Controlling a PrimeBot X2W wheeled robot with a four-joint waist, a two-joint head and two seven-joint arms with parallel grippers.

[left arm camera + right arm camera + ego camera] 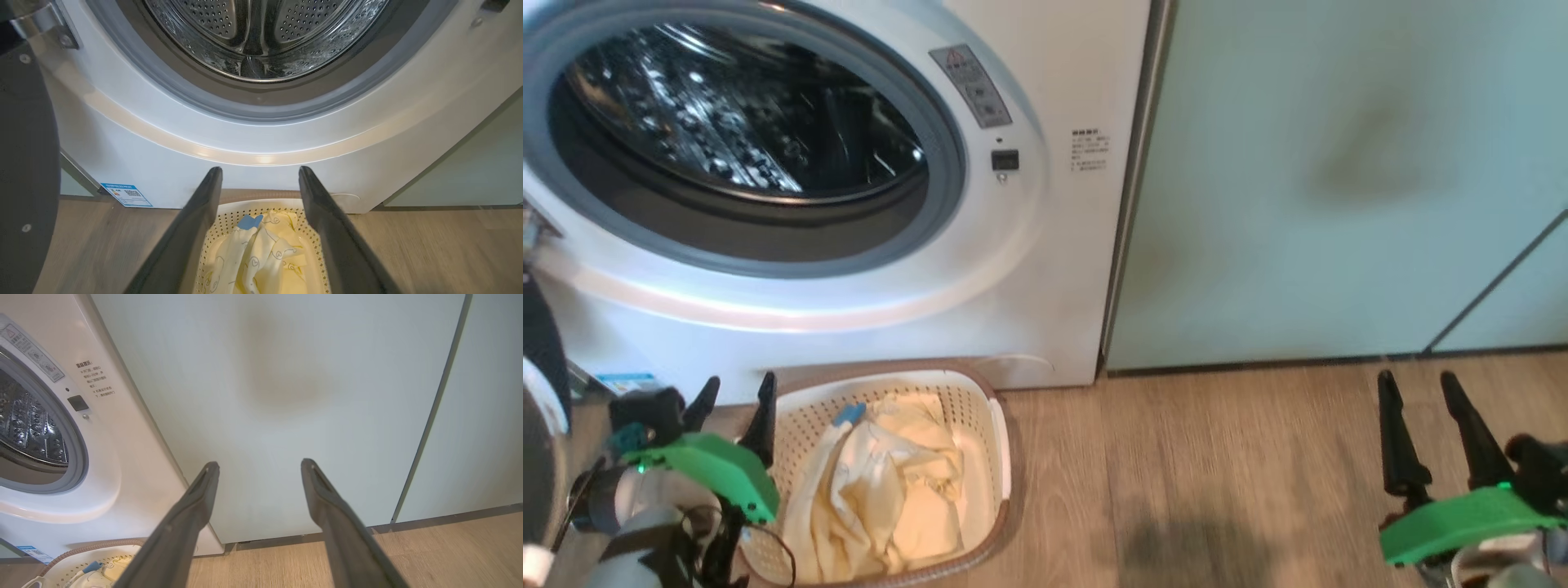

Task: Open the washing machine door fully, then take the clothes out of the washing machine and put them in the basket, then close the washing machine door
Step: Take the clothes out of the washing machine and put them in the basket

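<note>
The white washing machine [1029, 269] stands with its mouth uncovered, and its steel drum [743, 114] looks bare of fabric. The washing machine door [24, 163] is swung out to the left, its dark edge [539, 351] at the head view's left border. The basket [992, 457] sits on the floor right in front of the machine, with pale yellow clothes [890, 482] piled inside. My left gripper [739, 392] hovers open over the basket's left rim. In the left wrist view the open left gripper [260, 173] points at the machine's base above the clothes [261, 253]. My right gripper [1421, 384] is open and empty, off to the right.
Pale green cabinet panels [1339, 180] stand right of the machine. Wooden floor [1192, 474] stretches between the basket and my right gripper [259, 465]. A small blue label [126, 195] marks the machine's lower left corner.
</note>
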